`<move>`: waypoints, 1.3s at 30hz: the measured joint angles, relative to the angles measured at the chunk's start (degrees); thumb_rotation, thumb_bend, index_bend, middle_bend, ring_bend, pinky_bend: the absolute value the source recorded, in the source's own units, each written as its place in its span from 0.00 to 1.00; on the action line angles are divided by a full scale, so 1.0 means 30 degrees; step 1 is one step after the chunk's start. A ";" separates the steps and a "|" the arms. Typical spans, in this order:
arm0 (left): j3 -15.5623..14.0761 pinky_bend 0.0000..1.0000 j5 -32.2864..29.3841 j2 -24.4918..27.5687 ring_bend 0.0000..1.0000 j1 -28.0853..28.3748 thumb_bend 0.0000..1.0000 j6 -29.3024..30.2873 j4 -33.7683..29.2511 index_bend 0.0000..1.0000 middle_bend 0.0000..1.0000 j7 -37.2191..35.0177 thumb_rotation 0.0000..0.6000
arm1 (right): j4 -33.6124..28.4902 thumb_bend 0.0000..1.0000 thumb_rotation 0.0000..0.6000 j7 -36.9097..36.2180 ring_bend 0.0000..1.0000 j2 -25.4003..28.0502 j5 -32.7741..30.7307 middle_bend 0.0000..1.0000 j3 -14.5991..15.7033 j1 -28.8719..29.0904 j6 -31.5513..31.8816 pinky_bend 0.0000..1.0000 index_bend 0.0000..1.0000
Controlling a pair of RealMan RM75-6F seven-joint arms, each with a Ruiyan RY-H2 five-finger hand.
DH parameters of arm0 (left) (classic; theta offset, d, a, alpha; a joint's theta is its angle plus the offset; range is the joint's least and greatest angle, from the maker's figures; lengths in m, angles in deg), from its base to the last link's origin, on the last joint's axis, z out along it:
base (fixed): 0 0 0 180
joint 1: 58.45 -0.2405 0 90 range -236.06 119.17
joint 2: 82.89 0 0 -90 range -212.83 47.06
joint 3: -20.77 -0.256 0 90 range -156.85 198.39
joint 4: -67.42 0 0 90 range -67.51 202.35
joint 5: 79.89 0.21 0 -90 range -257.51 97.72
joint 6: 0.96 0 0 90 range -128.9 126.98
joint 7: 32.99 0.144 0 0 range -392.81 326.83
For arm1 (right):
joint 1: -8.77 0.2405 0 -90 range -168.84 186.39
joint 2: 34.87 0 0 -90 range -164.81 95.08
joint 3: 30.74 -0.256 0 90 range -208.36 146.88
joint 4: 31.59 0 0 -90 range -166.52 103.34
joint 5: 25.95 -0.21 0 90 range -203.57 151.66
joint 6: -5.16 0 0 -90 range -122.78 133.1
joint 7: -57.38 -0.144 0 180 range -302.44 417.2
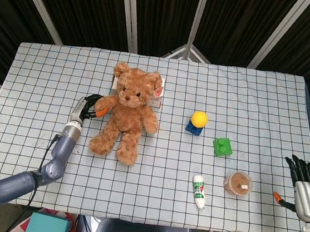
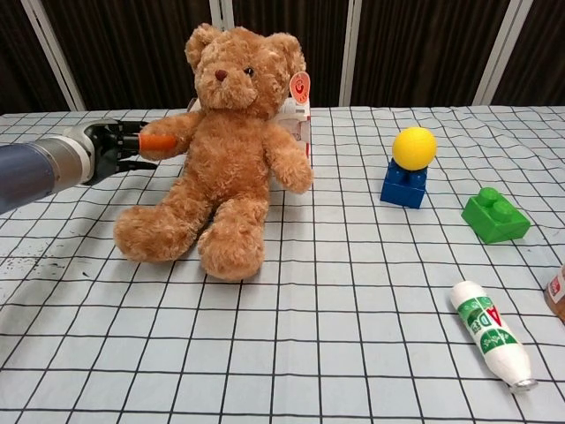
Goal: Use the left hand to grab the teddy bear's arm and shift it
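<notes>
Now shift step underway, by my read: left hand point(image 2: 119, 146) clamped on teddy bear point(image 2: 221, 150) arm, bear seated in left half of bench point(image 1: 257, 100), nearer far edge, back against small box point(image 1: 156, 94).

Next move calls for steady pull with grip kept on soft arm; bear could topple.

Room: open cloth toward left edge and near edge. Yellow ball on blue block point(image 1: 197, 122) well apart on right.

Right hand point(image 1: 307, 192) holds nothing, fingers apart, off near right corner.
</notes>
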 measured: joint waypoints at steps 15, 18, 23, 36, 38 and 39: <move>-0.0048 0.09 -0.0104 0.0126 0.02 -0.0161 0.30 -0.0978 0.0137 0.16 0.17 -0.0070 1.00 | 0.0081 0.21 1.00 -0.0098 0.03 -0.0031 0.0061 0.02 -0.0039 -0.0014 0.0152 0.00 0.00; 0.0010 0.07 0.0771 0.0601 0.00 -0.0642 0.29 -0.1067 -0.0980 0.09 0.09 -0.0733 1.00 | 0.0114 0.21 1.00 -0.0136 0.03 -0.0036 0.0105 0.02 -0.0039 -0.0030 0.0221 0.00 0.00; 0.0028 0.06 0.2677 0.2151 0.00 -0.2433 0.29 -0.0918 -0.3500 0.05 0.06 -0.2315 1.00 | 0.0013 0.21 1.00 -0.0157 0.03 0.0019 0.0194 0.02 -0.0018 -0.0034 0.0272 0.00 0.00; -0.1597 0.06 0.9414 0.8852 0.00 -1.0353 0.30 0.5453 -1.1006 0.19 0.16 -0.3581 1.00 | -0.0385 0.21 1.00 -0.0040 0.03 0.0133 0.0716 0.02 0.0129 -0.0116 0.0701 0.00 0.00; -0.2056 0.06 0.9857 0.9277 0.00 -1.1018 0.30 0.7215 -1.1137 0.19 0.16 -0.1861 1.00 | -0.0421 0.21 1.00 -0.0004 0.03 0.0116 0.0799 0.02 0.0151 -0.0112 0.0748 0.00 0.00; -0.2263 0.06 1.0018 0.9399 0.00 -1.1269 0.30 0.7843 -1.1144 0.19 0.16 -0.0940 1.00 | -0.0446 0.21 1.00 0.0030 0.03 0.0110 0.0824 0.02 0.0154 -0.0111 0.0768 0.00 0.00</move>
